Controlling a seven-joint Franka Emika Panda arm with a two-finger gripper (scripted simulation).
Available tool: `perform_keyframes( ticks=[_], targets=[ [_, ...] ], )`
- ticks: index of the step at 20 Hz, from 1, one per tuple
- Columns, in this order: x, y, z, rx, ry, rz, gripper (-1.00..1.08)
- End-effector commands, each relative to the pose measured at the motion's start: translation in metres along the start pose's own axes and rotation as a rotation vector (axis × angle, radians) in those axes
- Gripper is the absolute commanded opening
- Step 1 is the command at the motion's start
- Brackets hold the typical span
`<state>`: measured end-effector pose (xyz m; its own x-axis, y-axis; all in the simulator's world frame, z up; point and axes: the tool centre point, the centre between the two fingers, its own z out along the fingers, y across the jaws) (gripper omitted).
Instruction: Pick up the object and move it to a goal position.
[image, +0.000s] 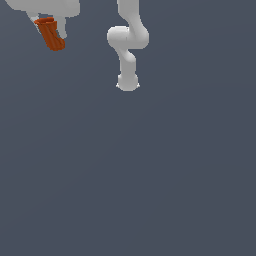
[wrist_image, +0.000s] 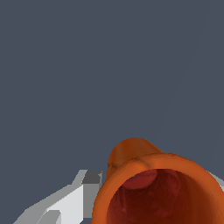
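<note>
At the upper edge of the exterior view, toward that view's left, we see the tool (image: 50, 31) with the object (image: 51, 34) caught between its white fingers (image: 62, 31); the orange-brown cup hangs tilted, its rim up by the palm and its narrower closed end slanting down toward the exterior view's right; the tool is closed on it, and the cup appears to be held clear of the grey counter (image: 150, 175), though we cannot judge how high. The arm (image: 128, 45) shows as a white bent column near the top centre, apart from the tool in the picture. In the wrist view the object (wrist_image: 162, 188) fills the near field, its open mouth toward the camera, with one finger (wrist_image: 70, 199) just beside its wall; the other finger is mostly hidden behind the rim.

We judge the pick-up done and the carry in hand; no goal marker shows in either view, so we cannot say how far remains. The next move calls for a steady transfer with the grip unchanged; because the cup sits askew, a jolt could let it slip.
</note>
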<state>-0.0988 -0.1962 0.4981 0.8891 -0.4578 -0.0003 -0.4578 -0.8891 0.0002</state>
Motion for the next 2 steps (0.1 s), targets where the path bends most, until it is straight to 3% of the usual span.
perform_keyframes(
  ticks=[1, 2],
  targets=[
    [0.0006, 0.0006, -0.0029, 0.000, 0.000, 0.000, -1.00],
    [0.0006, 0.0007, -0.0030, 0.000, 0.000, 0.000, -1.00]
  ],
)
